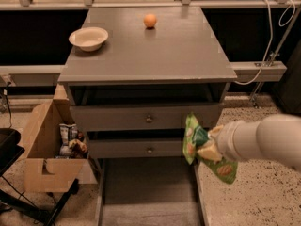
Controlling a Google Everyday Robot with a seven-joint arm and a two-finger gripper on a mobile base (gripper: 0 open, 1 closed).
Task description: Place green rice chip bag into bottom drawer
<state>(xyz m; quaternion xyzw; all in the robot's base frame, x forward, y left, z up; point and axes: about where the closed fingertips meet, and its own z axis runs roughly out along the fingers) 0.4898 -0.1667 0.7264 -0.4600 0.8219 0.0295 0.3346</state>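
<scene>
Green rice chip bag (194,136) hangs pinched in the gripper (207,150) below the bench's (141,55) front-right corner; shift inward over the bottom drawer (148,194), lower, then release.

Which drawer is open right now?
The bottom drawer, pulled out with its grey floor showing; both knobbed drawers above are shut. The gripper holds the green rice chip bag over its right side.
</scene>
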